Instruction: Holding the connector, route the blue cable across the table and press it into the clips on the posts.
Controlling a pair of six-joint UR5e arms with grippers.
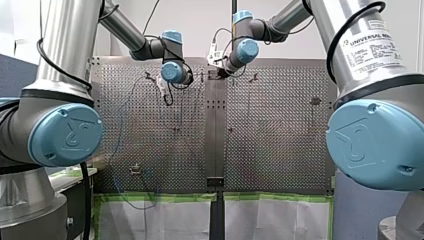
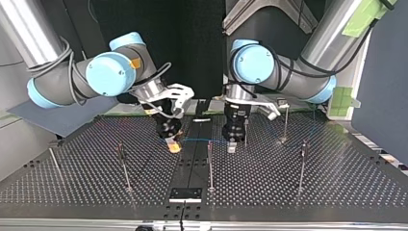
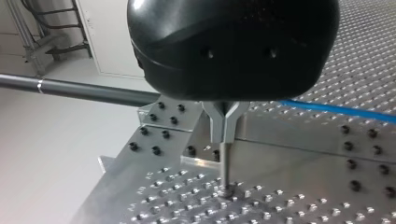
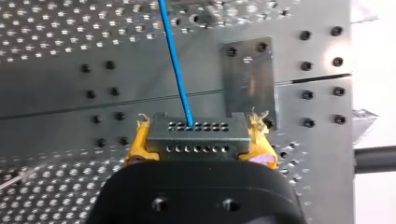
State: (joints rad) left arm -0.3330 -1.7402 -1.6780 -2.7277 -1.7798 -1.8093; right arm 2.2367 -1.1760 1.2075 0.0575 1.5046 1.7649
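Right end effector [image 4: 198, 142] clamps the connector [image 4: 196, 133], blue cable [image 4: 175, 60] attached; left end effector [image 2: 232, 146] grip state cannot be told.

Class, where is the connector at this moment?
The connector sits clamped between the yellow pads of my right gripper, the blue cable leaving it; in the top view, left of centre, low over the table.
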